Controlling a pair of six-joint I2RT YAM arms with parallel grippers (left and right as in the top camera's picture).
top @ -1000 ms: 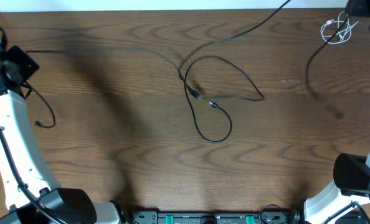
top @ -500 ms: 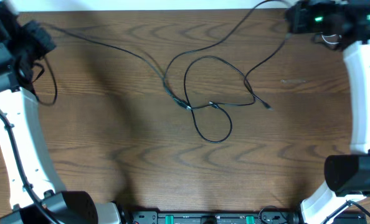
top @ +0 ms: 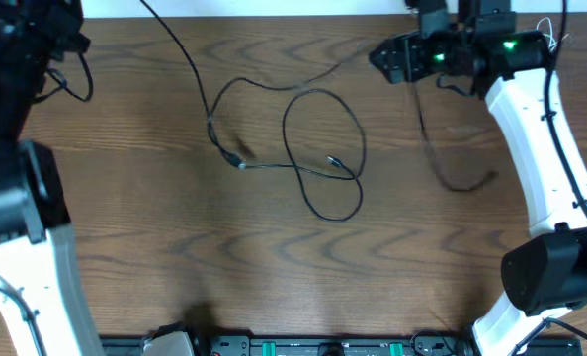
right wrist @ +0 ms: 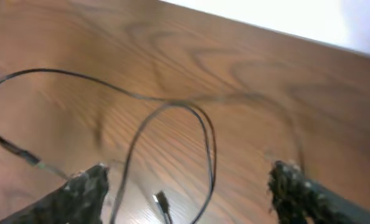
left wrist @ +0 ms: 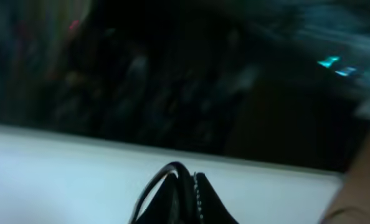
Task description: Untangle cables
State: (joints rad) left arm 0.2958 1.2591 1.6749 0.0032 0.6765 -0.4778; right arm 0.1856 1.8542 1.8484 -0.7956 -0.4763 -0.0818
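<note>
Black cables lie looped at the middle of the table (top: 125, 227); the main loop (top: 323, 148) has a small plug (top: 335, 161) inside it. One black cable (top: 180, 54) rises from a plug (top: 238, 163) toward the back left. My left gripper (left wrist: 186, 179) is shut on a black cable (left wrist: 172, 169), held high at the back left. My right gripper (top: 384, 59) hovers open over the back right, nothing between its fingers (right wrist: 85, 186). Below it lie the loop (right wrist: 203, 143) and plug (right wrist: 162, 200). A blurred black cable (top: 442, 148) trails to its right. A white cable (top: 548, 38) sits bundled at the back right corner.
My left arm (top: 22, 198) fills the left edge, and my right arm (top: 541, 129) runs down the right side. A thicker black cord (top: 76, 84) loops by the left arm. The robot base rail (top: 323, 346) lines the front edge.
My right gripper opened and let go of a black cable, which now trails at the right. My left gripper rose with its cable, dragging that plug leftward. The right arm swung left.
</note>
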